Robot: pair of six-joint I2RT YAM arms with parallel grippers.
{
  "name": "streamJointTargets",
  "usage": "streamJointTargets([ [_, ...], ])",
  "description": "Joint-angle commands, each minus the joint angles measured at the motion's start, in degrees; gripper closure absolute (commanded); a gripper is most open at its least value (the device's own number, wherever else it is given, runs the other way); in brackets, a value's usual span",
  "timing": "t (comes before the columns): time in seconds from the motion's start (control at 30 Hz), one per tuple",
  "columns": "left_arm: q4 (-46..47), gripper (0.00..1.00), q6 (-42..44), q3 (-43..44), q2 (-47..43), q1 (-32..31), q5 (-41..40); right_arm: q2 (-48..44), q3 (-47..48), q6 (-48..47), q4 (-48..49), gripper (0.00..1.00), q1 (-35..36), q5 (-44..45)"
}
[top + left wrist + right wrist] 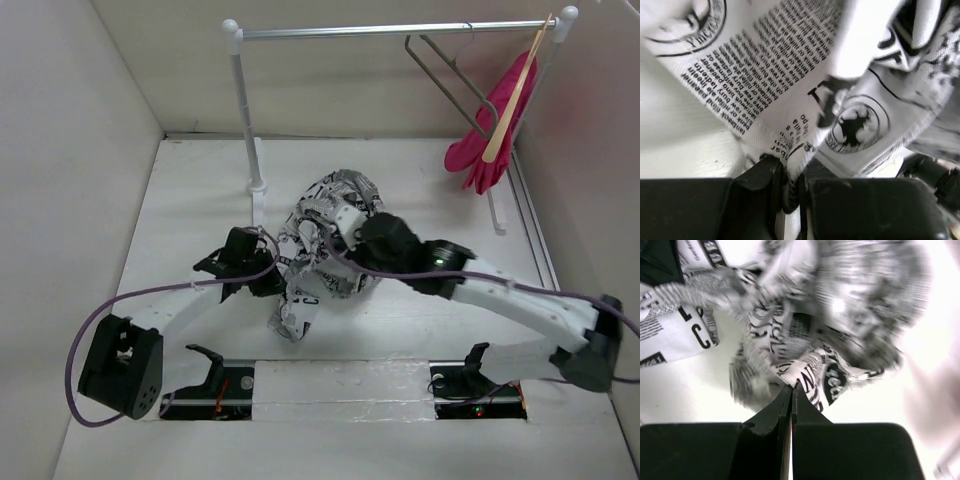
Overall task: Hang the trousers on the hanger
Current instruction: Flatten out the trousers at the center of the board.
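White cloth printed with black newspaper text fills both wrist views: the long newsprint trousers lie bunched in a heap on the pale worktop, about midway between the arms' bases and the rail. The black left hand is clamped on a fold at the heap's left side. The right hand, fingers pressed together, appears to pinch a thin fold near the heap's middle. Farther back, the thin grey metal wire hanger hangs bare from the silver clothes rail, beside a pale wooden hanger carrying a plain pink garment. The step in hand looks to be gathering and lifting. Next, the cloth would need raising, drawing out straight, and one end feeding through the wire hanger, which is well apart from the heap.
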Motion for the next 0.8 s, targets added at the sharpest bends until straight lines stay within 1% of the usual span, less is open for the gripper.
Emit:
streamJointTargets([
  [0.0, -5.63, 1.0, 2.17, 7.85, -5.76, 1.73, -8.79, -14.77, -0.64, 4.59, -7.99, 1.0, -1.35, 9.51],
  [0.03, -7.91, 1.0, 2.43, 10.21, -6.56, 2.6, -9.76, -18.02, -1.26, 6.08, -9.58, 1.0, -2.4, 11.17],
  [0.07, -8.89, 1.0, 2.7, 11.37, -7.35, 4.44, -12.29, -24.23, -1.96, 6.8, -12.12, 1.0, -5.19, 11.71],
  [0.13, -11.78, 1.0, 3.4, 13.92, -9.98, 6.65, -14.68, -29.98, -4.42, 7.68, -13.72, 1.0, -9.07, 11.63],
  [0.17, -12.32, 1.0, 3.32, 16.02, -10.95, 7.61, -17.39, -32.53, -5.38, 7.94, -15.03, 1.0, -13.18, 11.54],
  [0.2, -12.59, 1.0, 3.58, 17.08, -12.87, 9.28, -18.2, -36.65, -6.35, 8.12, -15.65, 1.0, -15.39, 11.28],
  [0.23, -13.11, 1.0, 3.67, 18.14, -13.59, 9.9, -18.9, -38.08, -7.75, 8.38, -16.27, 1.0, -17.59, 9.97],
  [0.27, -13.64, 1.0, 3.93, 20.85, -14.03, 9.91, -21.69, -39.4, -8.37, 8.3, -16.97, 1.0, -19.7, 9.0],
  [0.3, -14.34, 1.0, 4.11, 22.44, -14.12, 10.43, -22.85, -40.72, -8.82, 8.12, -17.15, 1.0, -23.72, 8.12],
  [0.33, -16.96, 1.0, 4.72, 26.02, -13.69, 10.44, -24.87, -41.17, -8.91, 7.51, -17.59, 1.0, -27.25, 6.46],
  [0.37, -16.98, 1.0, 4.72, 27.71, -13.68, 10.44, -25.67, -41.17, -8.82, 7.51, -17.24, 1.0, -27.28, 5.05],
  [0.4, -17.51, 1.0, 4.98, 29.56, -13.51, 10.44, -26.55, -41.17, -8.73, 6.72, -16.54, 1.0, -29.89, 3.21],
  [0.43, -18.47, 1.0, 5.33, 33.05, -13.42, 10.44, -27.6, -40.91, -8.3, 5.58, -16.1, 1.0, -30.87, 1.1],
  [0.5, -19.62, 1.0, 5.69, 37.11, -13.42, 10.44, -31.55, -40.3, -5.23, 4.7, -15.84, 1.0, -32.11, -0.49],
  [0.53, -20.49, 1.0, 6.12, 39.22, -13.42, 11.04, -32.61, -40.29, -4.0, 2.6, -15.31, 1.0, -32.64, -1.72],
  [0.57, -20.76, 1.0, 7.17, 43.24, -13.51, 12.96, -34.19, -40.47, -2.16, 2.06, -14.7, 1.0, -32.64, -1.3],
  [0.6, -20.76, 1.0, 7.88, 44.94, -13.42, 13.94, -34.9, -40.64, -1.27, 2.14, -15.3, 1.0, -32.64, 0.36],
  [0.67, -21.2, 1.0, 9.55, 47.93, -13.16, 15.35, -37.61, -39.51, -0.21, 2.67, -18.97, 1.0, -33.16, 7.21],
  [0.73, -22.51, 1.0, 9.91, 48.99, -12.45, 15.97, -39.56, -38.45, -1.87, 4.42, -20.66, 1.0, -33.95, 12.56],
  [0.77, -22.61, 1.0, 10.08, 48.65, -12.45, 15.97, -41.04, -37.49, -2.57, 5.39, -20.41, 1.0, -35.09, 13.03],
])
